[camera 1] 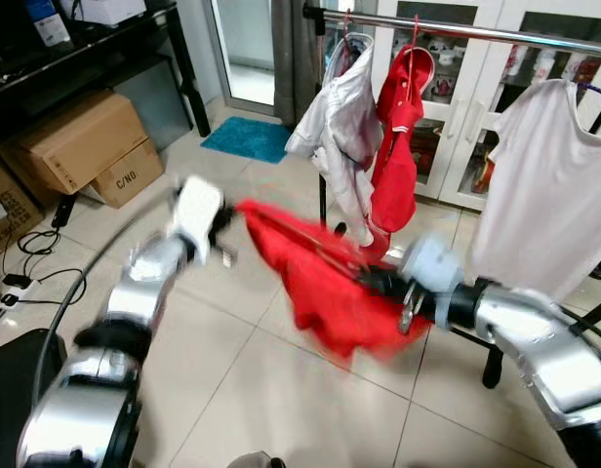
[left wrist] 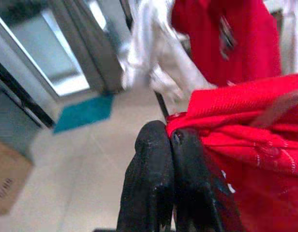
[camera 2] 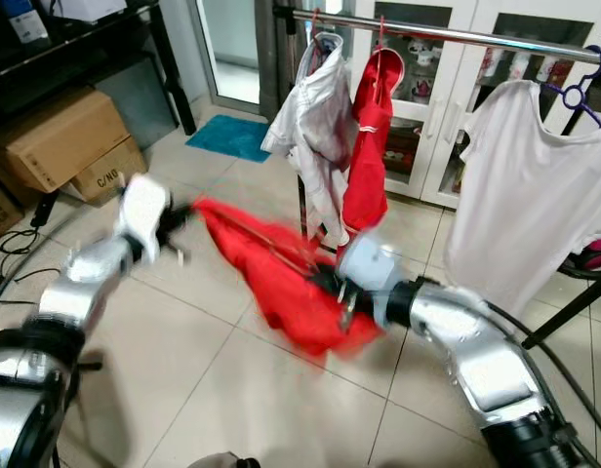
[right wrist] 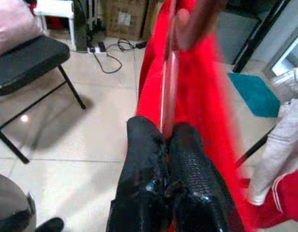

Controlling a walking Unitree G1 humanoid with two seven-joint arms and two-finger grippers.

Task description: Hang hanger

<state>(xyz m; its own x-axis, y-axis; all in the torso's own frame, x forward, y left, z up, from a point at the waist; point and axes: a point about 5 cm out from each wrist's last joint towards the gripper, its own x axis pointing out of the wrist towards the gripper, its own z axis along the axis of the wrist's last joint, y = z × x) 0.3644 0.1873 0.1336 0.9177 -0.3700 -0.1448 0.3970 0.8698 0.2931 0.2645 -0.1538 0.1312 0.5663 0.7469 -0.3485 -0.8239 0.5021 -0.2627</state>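
— Where is the hanger (right wrist: 169, 72)?
— Inside the red shirt (camera 1: 325, 283), low before the rail (camera 1: 457, 29). My right gripper (right wrist: 166, 133) pinches it; my left gripper (left wrist: 169, 140) pinches the cloth.
— The risk?
— The shirt may slide off when I lift.

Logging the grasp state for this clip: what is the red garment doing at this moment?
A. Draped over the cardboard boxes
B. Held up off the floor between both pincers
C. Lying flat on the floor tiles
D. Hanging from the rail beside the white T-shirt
B: the red garment is stretched in the air between the left pincer at one end and the right pincer at the other, below the rail.
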